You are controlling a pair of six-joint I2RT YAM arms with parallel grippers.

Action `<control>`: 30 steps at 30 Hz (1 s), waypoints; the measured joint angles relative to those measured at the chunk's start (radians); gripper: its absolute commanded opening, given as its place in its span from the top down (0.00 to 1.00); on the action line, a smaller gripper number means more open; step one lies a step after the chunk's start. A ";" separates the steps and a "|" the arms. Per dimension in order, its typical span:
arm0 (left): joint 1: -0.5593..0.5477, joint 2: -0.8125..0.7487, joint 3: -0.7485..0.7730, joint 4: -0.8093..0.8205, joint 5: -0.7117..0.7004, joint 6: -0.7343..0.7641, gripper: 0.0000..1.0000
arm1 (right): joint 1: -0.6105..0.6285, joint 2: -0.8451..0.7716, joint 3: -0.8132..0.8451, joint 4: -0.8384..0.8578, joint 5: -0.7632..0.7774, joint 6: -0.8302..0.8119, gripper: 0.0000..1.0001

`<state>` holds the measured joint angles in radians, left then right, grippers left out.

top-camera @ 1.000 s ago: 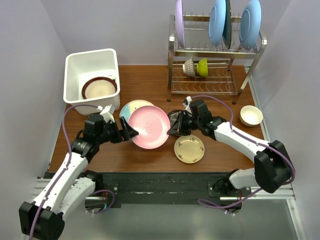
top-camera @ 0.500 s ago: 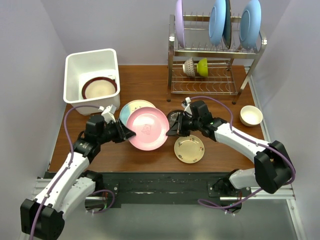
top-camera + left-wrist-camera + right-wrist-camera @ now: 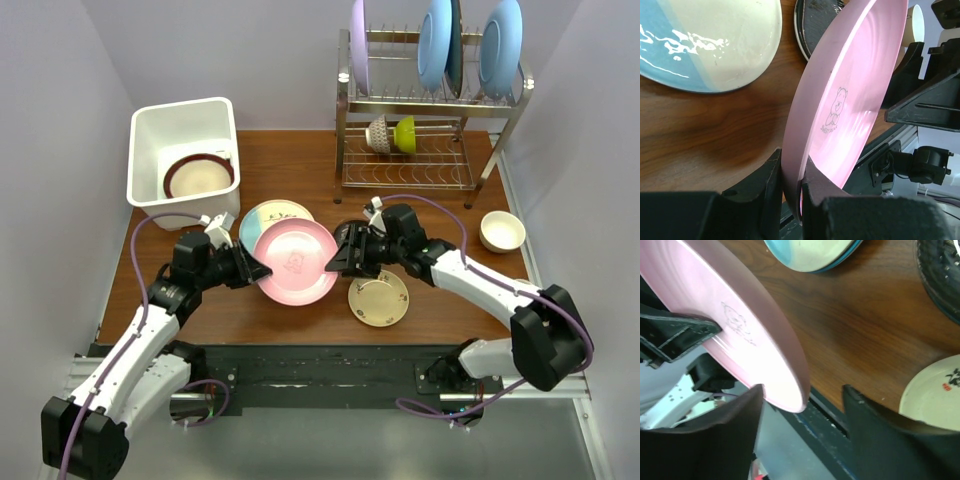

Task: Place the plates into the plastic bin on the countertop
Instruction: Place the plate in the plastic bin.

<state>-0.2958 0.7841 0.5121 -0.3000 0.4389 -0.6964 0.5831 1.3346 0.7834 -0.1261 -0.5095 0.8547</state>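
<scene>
Underneath everything, the reddish-brown wood-grain bench [image 3: 290,165]. At its far right, a two-tier steel wire rack [image 3: 430,150], loaded on top with a lilac plate [image 3: 358,45] and light-blue plates [image 3: 500,45] standing on edge. At the far left corner, the white plastic bin [image 3: 185,106], holding one cream plate with a maroon rim [image 3: 198,177] flat on its floor.

Near the middle of the bench, the pink plate [image 3: 295,262]: lifted clear of the wood, steeply tilted, pinched at its left rim. Partly covered by it in the overhead view and lying flat on the wood, the half-blue half-cream plate [image 3: 262,215]. Just right of that, largely hidden under the right arm [image 3: 470,275], the dark glass plate [image 3: 347,230]. Nearer the front edge, flat, just beside the pink plate's lower right edge in the overhead view, the small yellowish plate [image 3: 378,297]. Out to the right, alone, a cream bowl [image 3: 502,230].

Left claw [image 3: 252,268]: clamped on the pink plate's rim, one finger against each face, plain in the left wrist view. Right claw [image 3: 337,262]: jaws apart, straddling the plate's opposite edge, a clear gap on one side; contact on the other side impossible to tell. Smallest of all, a little bear drawing [image 3: 837,107] on the pink plate's upper face.
</scene>
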 measured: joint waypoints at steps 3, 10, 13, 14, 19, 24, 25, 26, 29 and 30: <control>0.000 0.000 0.000 0.000 0.000 0.000 1.00 | 0.000 -0.014 -0.001 0.005 -0.003 -0.003 0.08; 0.000 0.017 0.000 -0.001 0.000 0.000 1.00 | 0.000 -0.066 -0.005 0.001 0.003 -0.028 0.01; 0.000 0.026 0.002 -0.001 0.000 0.000 1.00 | 0.000 -0.095 -0.006 -0.009 0.008 -0.039 0.01; 0.000 0.027 0.002 -0.002 0.000 0.001 1.00 | 0.000 -0.099 -0.006 -0.012 0.010 -0.041 0.01; 0.000 0.036 0.012 -0.006 0.000 0.005 1.00 | 0.000 -0.137 -0.027 -0.040 0.021 -0.056 0.01; 0.000 0.055 0.045 -0.010 -0.001 0.011 1.00 | 0.000 -0.188 -0.053 -0.062 0.027 -0.070 0.01; 0.000 0.065 0.058 -0.010 -0.001 0.013 1.00 | 0.000 -0.203 -0.059 -0.070 0.028 -0.072 0.01; 0.000 0.073 0.067 -0.010 -0.001 0.015 1.00 | 0.000 -0.213 -0.063 -0.073 0.028 -0.074 0.01; 0.000 0.111 0.110 -0.014 -0.004 0.028 1.00 | 0.000 -0.242 -0.082 -0.080 0.029 -0.078 0.01; 0.000 0.126 0.126 -0.013 -0.006 0.031 1.00 | 0.000 -0.248 -0.088 -0.083 0.028 -0.078 0.01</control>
<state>-0.2962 0.9100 0.6376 -0.3134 0.4332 -0.6651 0.5831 1.0863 0.6952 -0.2089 -0.4812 0.7765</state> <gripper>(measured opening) 0.215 0.986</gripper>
